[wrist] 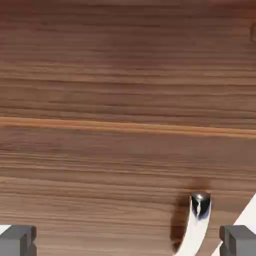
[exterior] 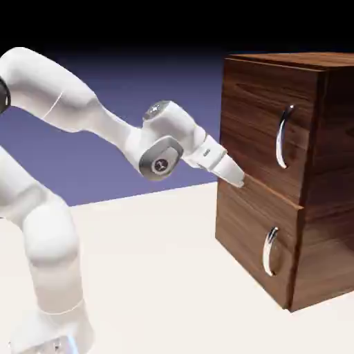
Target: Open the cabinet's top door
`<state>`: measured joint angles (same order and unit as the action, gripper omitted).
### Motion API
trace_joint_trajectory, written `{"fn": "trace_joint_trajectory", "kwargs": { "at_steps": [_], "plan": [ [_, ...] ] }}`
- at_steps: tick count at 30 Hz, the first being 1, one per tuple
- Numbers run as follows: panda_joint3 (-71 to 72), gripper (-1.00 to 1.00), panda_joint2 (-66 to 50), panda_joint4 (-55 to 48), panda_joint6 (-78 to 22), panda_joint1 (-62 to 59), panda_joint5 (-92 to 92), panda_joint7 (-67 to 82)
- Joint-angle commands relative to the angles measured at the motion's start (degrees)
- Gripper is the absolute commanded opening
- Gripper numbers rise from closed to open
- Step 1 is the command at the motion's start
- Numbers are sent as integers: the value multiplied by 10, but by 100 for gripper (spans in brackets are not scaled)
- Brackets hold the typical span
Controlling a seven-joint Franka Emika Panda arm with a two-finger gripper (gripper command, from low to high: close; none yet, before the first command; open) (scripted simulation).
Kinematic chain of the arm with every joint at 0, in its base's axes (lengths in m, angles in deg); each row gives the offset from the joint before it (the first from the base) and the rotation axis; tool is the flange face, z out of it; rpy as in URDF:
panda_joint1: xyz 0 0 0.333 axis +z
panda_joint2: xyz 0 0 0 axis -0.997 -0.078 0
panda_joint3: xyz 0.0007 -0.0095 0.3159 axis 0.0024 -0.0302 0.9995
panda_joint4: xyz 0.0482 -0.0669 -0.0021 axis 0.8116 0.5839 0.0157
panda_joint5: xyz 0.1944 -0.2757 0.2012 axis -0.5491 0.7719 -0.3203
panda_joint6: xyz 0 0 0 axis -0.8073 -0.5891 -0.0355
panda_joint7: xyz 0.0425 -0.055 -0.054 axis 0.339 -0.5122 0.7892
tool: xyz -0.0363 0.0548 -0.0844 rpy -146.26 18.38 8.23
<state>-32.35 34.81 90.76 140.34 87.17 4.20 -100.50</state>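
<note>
The pale table (exterior: 152,276) looks smooth and spreads around 6 o'clock. The big boxy cabinet (exterior: 332,152) is at 3 o'clock, dark brown with wavy wood stripes, its side cut off. The round, shiny white arm (exterior: 110,124) comes from 9 o'clock, partly cut off.

The top door (exterior: 266,124) is at 2 o'clock, flat against the cabinet, above the lower panel (exterior: 256,235) at 4. Each has a bent silver handle. The hand view shows one handle (wrist: 197,225) at 5 o'clock; I can't tell which.

The gripper (exterior: 238,182) points to 4 o'clock; its fingers (wrist: 17,241) are wide apart. I can't tell if they touch wood. Little dark marks on it are too small to read.
</note>
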Motion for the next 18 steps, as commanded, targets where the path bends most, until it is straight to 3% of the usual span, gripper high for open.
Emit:
{"fn": "trace_joint_trajectory", "kwargs": {
  "at_steps": [1, 18],
  "plan": [
    [-9, 100, 3, -3, -2, 8, 25, -19],
    [-160, 100, 61, -61, -31, 143, 449, -335]
  ]
}}
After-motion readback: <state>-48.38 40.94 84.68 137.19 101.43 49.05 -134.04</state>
